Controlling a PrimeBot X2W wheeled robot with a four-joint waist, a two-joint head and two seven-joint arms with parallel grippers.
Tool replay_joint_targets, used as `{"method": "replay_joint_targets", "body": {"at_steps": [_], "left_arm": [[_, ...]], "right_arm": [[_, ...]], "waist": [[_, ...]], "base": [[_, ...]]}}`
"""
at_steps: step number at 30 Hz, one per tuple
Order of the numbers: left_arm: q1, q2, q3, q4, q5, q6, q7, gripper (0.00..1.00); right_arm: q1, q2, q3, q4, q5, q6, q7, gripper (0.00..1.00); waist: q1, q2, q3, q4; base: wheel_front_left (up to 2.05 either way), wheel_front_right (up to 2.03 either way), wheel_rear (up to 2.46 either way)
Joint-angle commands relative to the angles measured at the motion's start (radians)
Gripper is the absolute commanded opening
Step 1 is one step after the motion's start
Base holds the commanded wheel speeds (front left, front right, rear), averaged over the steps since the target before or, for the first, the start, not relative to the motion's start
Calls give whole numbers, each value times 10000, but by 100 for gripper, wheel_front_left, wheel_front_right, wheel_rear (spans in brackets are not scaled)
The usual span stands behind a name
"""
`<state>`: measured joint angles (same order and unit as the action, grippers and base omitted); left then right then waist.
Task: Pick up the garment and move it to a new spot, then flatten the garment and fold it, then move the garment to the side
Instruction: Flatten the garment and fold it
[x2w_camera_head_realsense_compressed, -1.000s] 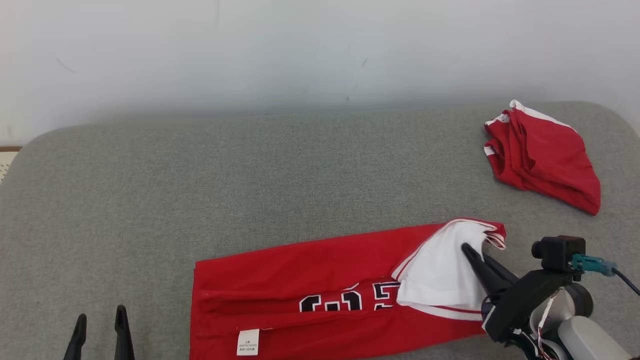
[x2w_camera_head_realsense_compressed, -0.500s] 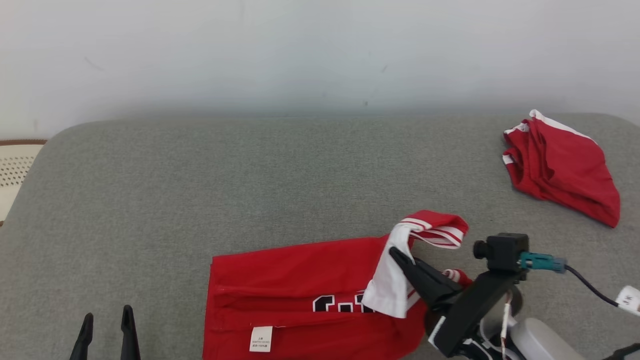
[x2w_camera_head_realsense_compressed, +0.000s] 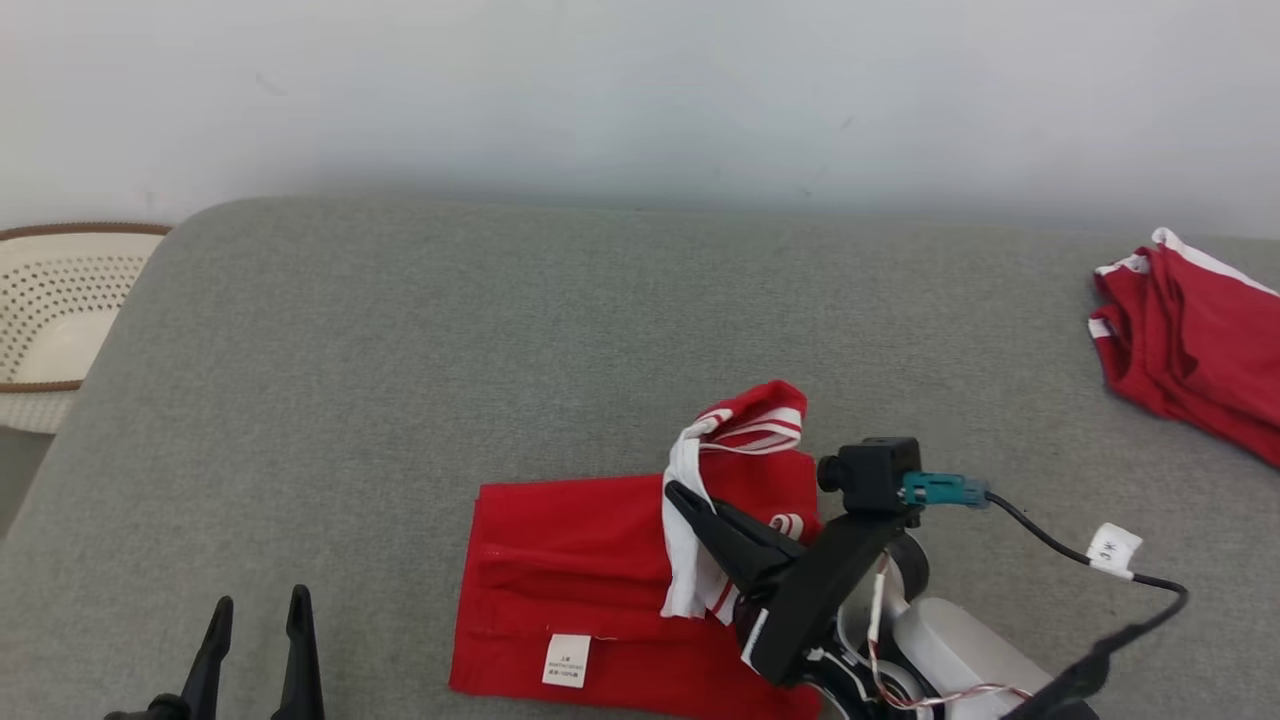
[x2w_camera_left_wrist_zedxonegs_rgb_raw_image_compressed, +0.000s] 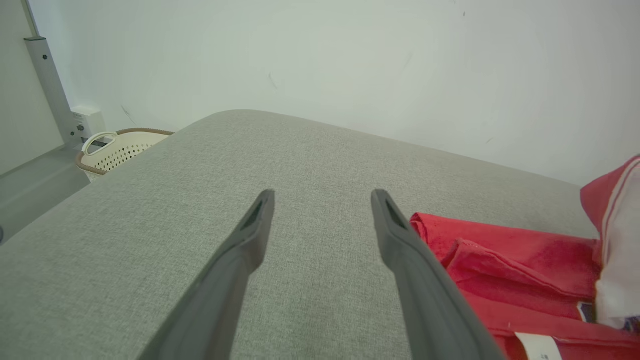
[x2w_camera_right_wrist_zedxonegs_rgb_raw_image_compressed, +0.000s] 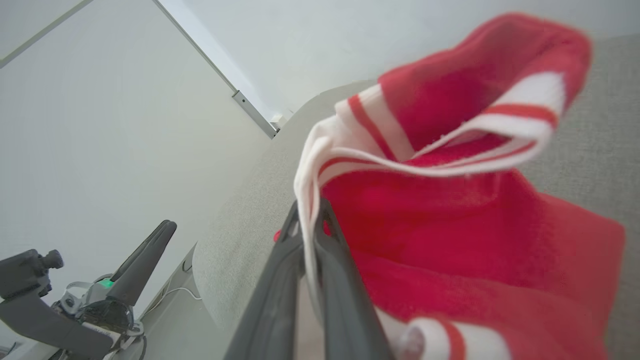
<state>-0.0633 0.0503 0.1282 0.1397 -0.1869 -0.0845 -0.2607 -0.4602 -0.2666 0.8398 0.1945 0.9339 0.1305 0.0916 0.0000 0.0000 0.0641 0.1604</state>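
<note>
**Right pincer clamped on jersey hem, left pincer spread and empty**

Head view. The red jersey sits on the grey fabric surface, close to the near edge and near the centre from left to right. Its left part lies flat in a folded band, with a white care label face up near the lower hem. Its right end is raised off the surface. My right gripper is clenched on the white-trimmed edge there. A white flap hangs from the fingertips and the striped trim arches above them. My left gripper is at lower left with its fingers parted and nothing in them, well apart from the jersey. A second red garment lies crumpled at the far right, well apart from the jersey. A perforated cream basket stands past the left end of the surface.

Left wrist view. The left gripper has its jaws wide, with bare grey fabric between the fingers. The jersey lies to the right, its folded edge ridged and its label at the bottom. The basket is at far left, beside a grey metal post.

Right wrist view. The right gripper has both fingers pressed together with the white hem pinched between them. The jersey bulges above and to the right of the fingers, and its red-and-white striped trim is blurred. The left gripper shows side-on at lower left. From this angle I cannot judge how far it is spread.
</note>
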Motion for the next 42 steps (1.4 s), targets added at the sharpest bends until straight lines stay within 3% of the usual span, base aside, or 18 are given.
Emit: {"method": "replay_joint_targets", "body": {"at_steps": [1, 8, 25, 26, 27, 28, 42], "left_arm": [[-75, 7, -21, 59, -46, 61, -32, 100], [-289, 7, -459, 226, -184, 105, -32, 100], [-631, 9, -838, 567, -358, 126, -33, 100], [-641, 7, -849, 580, -366, 139, -33, 100], [-637, 9, -839, 590, -365, 138, -33, 100], [-626, 7, -826, 596, -361, 144, -33, 100], [-260, 7, -606, 514, -196, 132, -33, 100]], "right_arm": [[-178, 120, 84, 149, 84, 4, -84, 0], [-925, 902, 640, 1584, 493, 4, -442, 0], [-1928, 1796, 2113, 3994, 1098, 4, -1250, 0], [-1983, 1820, 2186, 4105, 1117, 4, -1336, 49], [-2033, 1845, 2258, 4174, 1158, 4, -1421, 87], [-2066, 1871, 2330, 4190, 1244, 4, -1495, 100], [-2551, 971, 2939, 3188, 1352, 4, -3280, 100]], "waist": [[0, 0, 97, 196], [0, 0, 224, 610], [0, 0, 406, 956], [0, 0, 397, 962], [0, 0, 387, 962], [0, 0, 377, 955], [0, 0, 49, 602]], "base": [[0, 0, 0], [0, 0, 0], [0, 0, 0], [0, 0, 0], [0, 0, 0], [0, 0, 0], [0, 0, 0]]}}
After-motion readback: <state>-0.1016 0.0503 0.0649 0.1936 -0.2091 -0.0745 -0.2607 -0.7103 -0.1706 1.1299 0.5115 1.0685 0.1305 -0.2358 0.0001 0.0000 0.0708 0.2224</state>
